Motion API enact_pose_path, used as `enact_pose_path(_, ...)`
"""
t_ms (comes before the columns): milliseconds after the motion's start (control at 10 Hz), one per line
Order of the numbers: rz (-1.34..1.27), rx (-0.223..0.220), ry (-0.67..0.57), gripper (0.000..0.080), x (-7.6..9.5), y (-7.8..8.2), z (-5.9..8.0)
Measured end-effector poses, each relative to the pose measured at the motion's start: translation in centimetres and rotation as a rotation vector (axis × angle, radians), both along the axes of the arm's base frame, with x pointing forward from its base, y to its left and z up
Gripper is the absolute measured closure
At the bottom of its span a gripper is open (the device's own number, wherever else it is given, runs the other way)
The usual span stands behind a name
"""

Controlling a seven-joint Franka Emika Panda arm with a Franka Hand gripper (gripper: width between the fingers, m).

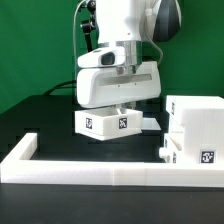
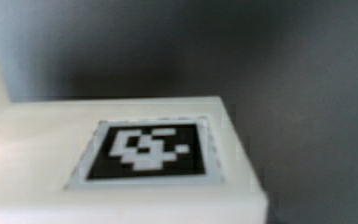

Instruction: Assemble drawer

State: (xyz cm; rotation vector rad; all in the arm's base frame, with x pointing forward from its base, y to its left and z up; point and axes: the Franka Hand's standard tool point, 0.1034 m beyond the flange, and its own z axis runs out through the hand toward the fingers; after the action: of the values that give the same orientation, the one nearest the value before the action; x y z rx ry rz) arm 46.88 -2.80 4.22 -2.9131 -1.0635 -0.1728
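White rim [image 1: 100, 170] in front, black table [image 1: 40, 120] behind.
Hand [image 1: 118, 104] grips 1 tagged tray [image 1: 108, 122]. Case [image 1: 200, 128] on exterior view's right.

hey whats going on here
A Franka arm is putting a white drawer set together. Its gripper is down over a small tray on the black table; the jaws are closed on the tray. The large case stands apart at the exterior view's right, by the low white rim.
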Motion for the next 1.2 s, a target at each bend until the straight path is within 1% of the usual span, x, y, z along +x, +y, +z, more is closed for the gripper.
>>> enact_pose_path(100,0.093,-0.009,0.011,0.0758,0.1,-0.6,-0.1)
enact_pose_path(300,0.300,-0.034,0.015,0.0758,1.0,-0.6,0.2)
enact_pose_path(400,0.350,-0.039,0.012,0.0758,1.2,-0.6,0.3)
enact_pose_path(800,0.605,-0.061,0.001,0.0758,1.0,-0.8,0.2)
enact_pose_path(1100,0.827,-0.096,-0.001,0.0758,2.8,-0.3,0.7)
enact_pose_path(1200,0.806,-0.094,0.000,0.0758,3.4,0.0,0.9)
